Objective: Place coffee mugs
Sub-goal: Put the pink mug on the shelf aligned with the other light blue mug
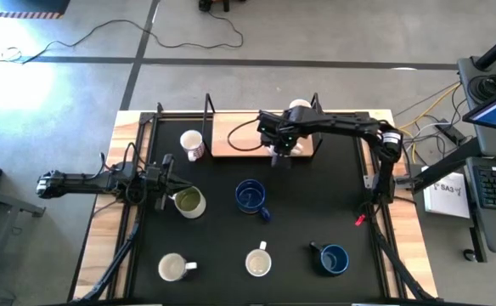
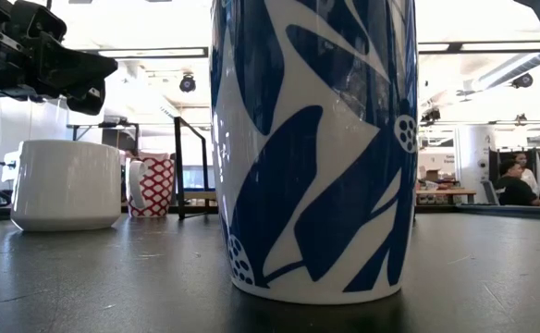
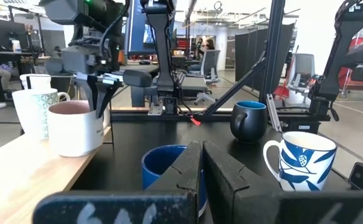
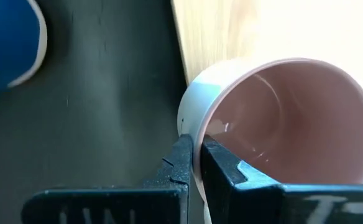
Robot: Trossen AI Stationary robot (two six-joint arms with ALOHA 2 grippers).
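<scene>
where the black mat meets the pale wooden board at the back of the table, a white mug with a glossy pink inside stands at the board's edge, and the right gripper has its two dark fingers pinched on the near rim, one inside and one outside the wall. in the left wrist view the same mug sits upright on the wood with those fingers reaching down into it, and two more pale mugs stand just behind it. the right arm stretches from its base at the table's right edge across to the board, wrist bent downward.

a mug with red print stands near the board's left end. a dark blue mug sits mid-mat, another dark blue mug at front right, a white mug with blue leaf pattern at front centre, and a cream mug at front left.

the left gripper reaches in level from the table's left side, just beside an olive-green mug; its jaws are together, holding nothing.
</scene>
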